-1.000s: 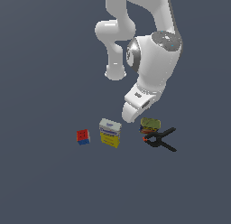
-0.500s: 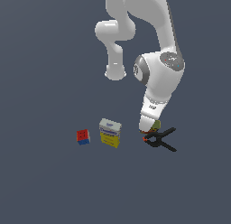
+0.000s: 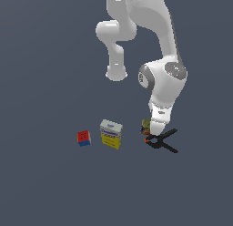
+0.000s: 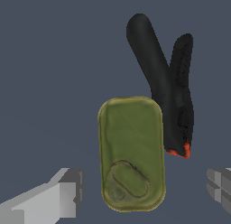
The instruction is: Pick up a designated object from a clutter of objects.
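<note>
Item: green-topped can (image 4: 131, 154), the designated object. It sits on the dark counter (image 3: 50, 184), directly below the gripper (image 4: 144, 191). In the wrist view its rounded olive-green top with a pull-tab outline lies between the two fingers (image 4: 61, 193), nearer the light grey one than the finger at the opposite edge. The fingers are spread wide, a clear gap on each side of the can, touching nothing and holding nothing. In the exterior view only a sliver of the can (image 3: 146, 124) shows, at the exterior view's left of the arm's white hand, which hides the rest.

Item: black clamp (image 4: 169, 87), orange tip. It lies flat on the counter just beside the can, its two handles splayed in a V pointing away from the fingers and its orange tip close against the can's long side, towards the far finger. Whether tip and can touch cannot be told. In the exterior view the clamp (image 3: 163, 141) extends to the exterior view's right of the hand.

Item: yellow-white-blue box (image 3: 111, 134). Upright, near the can, at the exterior view's left of the fingers, apart from them.

Item: red-and-blue cube (image 3: 83, 138). Beyond the box, farther from the fingers, well apart from the can.
</note>
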Controlling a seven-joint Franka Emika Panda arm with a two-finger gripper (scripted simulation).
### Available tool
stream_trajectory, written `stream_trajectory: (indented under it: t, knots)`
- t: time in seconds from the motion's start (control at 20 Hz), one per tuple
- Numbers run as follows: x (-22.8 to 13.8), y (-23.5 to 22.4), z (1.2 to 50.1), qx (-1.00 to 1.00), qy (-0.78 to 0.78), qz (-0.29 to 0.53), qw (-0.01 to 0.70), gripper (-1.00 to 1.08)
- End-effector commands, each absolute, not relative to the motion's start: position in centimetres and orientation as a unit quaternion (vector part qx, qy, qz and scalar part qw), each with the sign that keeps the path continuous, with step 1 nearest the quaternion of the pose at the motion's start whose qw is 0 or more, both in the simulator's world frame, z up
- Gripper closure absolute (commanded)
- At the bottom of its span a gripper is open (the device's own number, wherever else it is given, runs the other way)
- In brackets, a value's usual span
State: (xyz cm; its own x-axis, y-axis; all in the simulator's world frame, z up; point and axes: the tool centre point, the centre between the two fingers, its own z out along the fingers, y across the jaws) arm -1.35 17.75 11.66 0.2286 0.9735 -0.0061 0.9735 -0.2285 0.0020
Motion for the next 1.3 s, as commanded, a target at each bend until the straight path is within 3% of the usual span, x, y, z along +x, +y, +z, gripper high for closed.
stream_trajectory:
  t: [0.0, 1.2, 1.25]
  knots:
    - [-1.5, 18.2, 11.2, 0.774, 0.634, -0.001, 0.001, -0.92]
    - [-1.8, 18.4, 5.8, 0.766, 0.643, 0.0, 0.0, -0.92]
    - [-1.8, 18.4, 5.8, 0.766, 0.643, 0.0, 0.0, 1.08]
